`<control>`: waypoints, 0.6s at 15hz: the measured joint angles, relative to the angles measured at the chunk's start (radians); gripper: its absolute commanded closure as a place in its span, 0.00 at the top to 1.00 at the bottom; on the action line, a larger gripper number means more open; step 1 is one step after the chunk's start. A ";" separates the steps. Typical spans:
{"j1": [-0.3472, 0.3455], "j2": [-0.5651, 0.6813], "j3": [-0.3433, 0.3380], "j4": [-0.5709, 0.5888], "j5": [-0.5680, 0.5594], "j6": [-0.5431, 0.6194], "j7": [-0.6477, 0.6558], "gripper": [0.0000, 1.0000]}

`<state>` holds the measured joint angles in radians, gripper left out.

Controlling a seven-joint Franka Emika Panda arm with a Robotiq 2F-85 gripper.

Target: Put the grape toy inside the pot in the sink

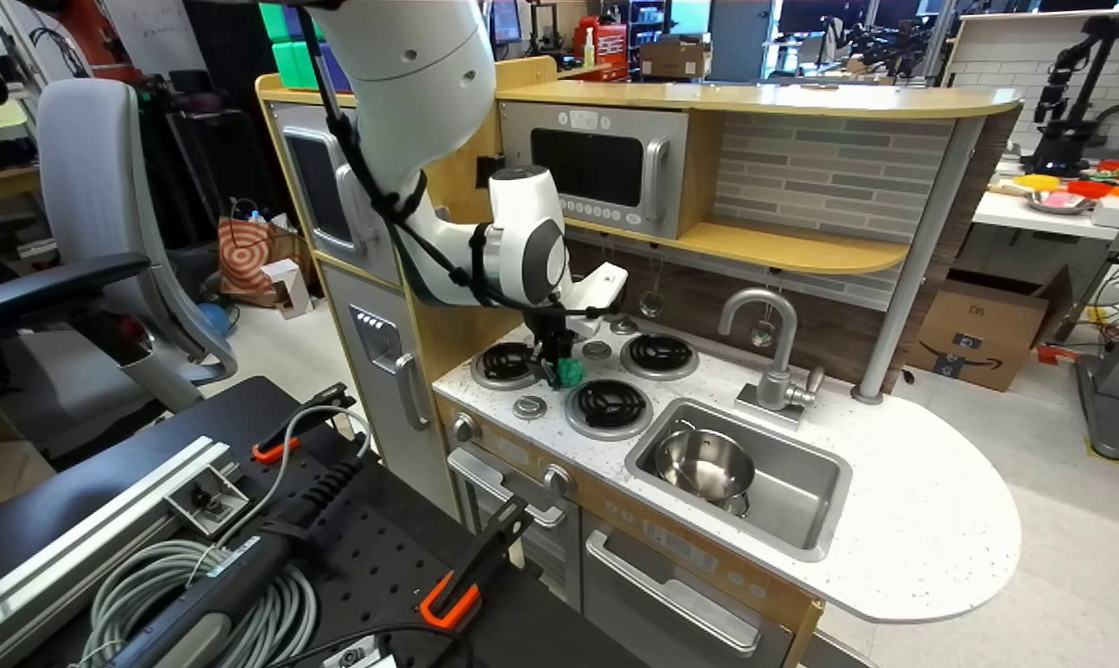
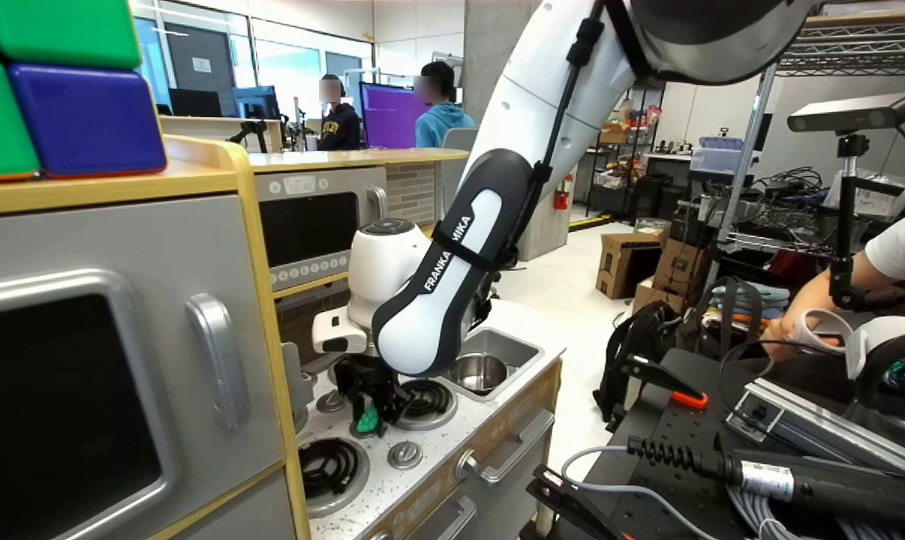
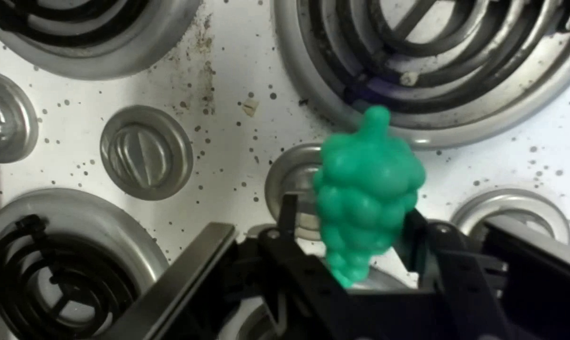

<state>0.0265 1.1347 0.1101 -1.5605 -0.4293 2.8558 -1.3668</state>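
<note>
The green grape toy (image 3: 370,179) is in the middle of the wrist view, stem up in the picture, over a stove knob. It also shows in both exterior views (image 1: 571,373) (image 2: 367,420), low over the stovetop. My gripper (image 3: 352,219) has its fingers on both sides of the toy. The right-hand finger in the wrist view meets or sits just behind the toy; a gap shows at the left-hand finger. Whether the toy touches the counter is unclear. The silver pot (image 1: 705,464) stands in the grey sink (image 1: 824,506), away from my gripper; both also show in an exterior view (image 2: 476,370).
Black-coiled burners (image 1: 608,404) and knobs (image 3: 146,152) surround the gripper. A curved faucet (image 1: 780,343) stands behind the sink. A yellow shelf (image 1: 791,246) and toy microwave (image 1: 597,167) overhang the back. A tall grey cabinet (image 2: 160,465) stands beside the stove.
</note>
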 measured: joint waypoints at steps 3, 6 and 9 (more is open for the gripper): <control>-0.003 -0.012 -0.011 -0.006 0.000 0.040 0.001 0.08; -0.029 -0.068 -0.040 -0.058 0.000 0.135 0.017 0.08; -0.089 -0.136 -0.069 -0.141 0.001 0.223 0.051 0.08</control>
<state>-0.0625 0.9992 0.0406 -1.7011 -0.4286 3.0788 -1.3159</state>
